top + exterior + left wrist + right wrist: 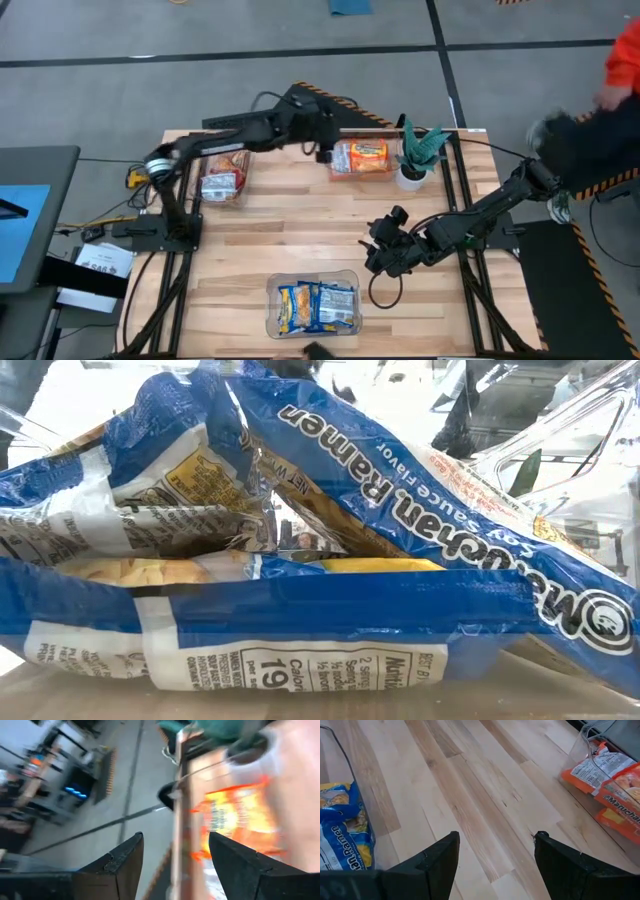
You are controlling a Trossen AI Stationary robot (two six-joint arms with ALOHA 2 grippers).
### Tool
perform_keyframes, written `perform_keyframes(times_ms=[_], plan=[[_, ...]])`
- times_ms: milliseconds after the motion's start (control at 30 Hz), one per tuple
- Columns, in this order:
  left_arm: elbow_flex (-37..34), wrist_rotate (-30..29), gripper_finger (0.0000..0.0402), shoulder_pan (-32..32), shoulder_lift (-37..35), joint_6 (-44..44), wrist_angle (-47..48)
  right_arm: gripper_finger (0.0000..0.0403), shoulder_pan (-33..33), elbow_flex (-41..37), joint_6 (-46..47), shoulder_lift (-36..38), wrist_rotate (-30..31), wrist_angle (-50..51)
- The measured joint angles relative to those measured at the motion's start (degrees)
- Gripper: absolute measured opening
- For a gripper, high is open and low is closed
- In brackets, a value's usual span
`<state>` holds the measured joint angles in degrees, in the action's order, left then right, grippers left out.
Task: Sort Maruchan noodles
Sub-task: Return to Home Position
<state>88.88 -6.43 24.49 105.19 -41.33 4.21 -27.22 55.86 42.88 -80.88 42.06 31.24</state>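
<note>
Maruchan noodles lie sorted by colour in 3 clear bins: the blue-and-yellow packets (315, 306) in the bottom bin (269, 300), the orange packets (362, 157) in the top right bin (332, 175), and the red-and-white packets (220, 185) in the top left bin (247, 190), with no packet lying loose on the wooden table (300, 230). The left gripper (325, 145) hangs just beside the top right bin, its jaws wide and holding nothing, the arm stretched across over the top left bin. The right gripper (383, 252) hovers above bare boards between the bottom bin and the top right bin, jaws likewise wide and empty. With the sorting apparently complete, what is left is for the 2 arms to fold back. The risk appears to lie there: a low swing by the left arm could clip the rim of either upper bin and shift or tip it, while the right arm's elbow passes near the potted plant (418, 150) and could knock it over. A person (622, 60) stands near the right arm's base, within likely reach of a wide retreat.
</note>
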Motion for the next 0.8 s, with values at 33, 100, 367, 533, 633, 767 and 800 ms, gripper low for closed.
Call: perform_keyframes(times_ms=[33,100,367,533,633,767,800], plan=[[0.0,0.9,0.0212,0.0,-2.4,1.4,3.3,0.0276,0.0,0.0,0.0,0.0,0.0,-0.1],[0.0,3.3,0.021,0.0,-7.1,5.5,8.9,0.0276,0.0,0.0,0.0,0.0,0.0,-0.1],[-9.6,25.0,0.0186,0.6,-27.3,20.8,19.5,0.0276,0.0,0.0,0.1,0.0,0.0,-0.3],[-32.1,25.6,0.0156,-2.9,-44.6,26.0,4.1,0.0276,-0.4,0.0,0.1,0.0,0.0,-0.4],[-45.7,22.7,0.0138,-6.5,-54.7,29.0,-6.7,0.0276,-0.6,0.0,0.1,0.0,0.0,-0.5],[-60.0,21.4,0.0109,-11.7,-66.5,32.1,-15.9,0.0276,-0.6,0.0,0.2,0.0,0.0,-1.1],[-62.9,20.5,0.0098,-13.1,-69.2,32.8,-17.7,0.0276,-0.5,0.0,0.2,0.0,0.0,-1.6]])
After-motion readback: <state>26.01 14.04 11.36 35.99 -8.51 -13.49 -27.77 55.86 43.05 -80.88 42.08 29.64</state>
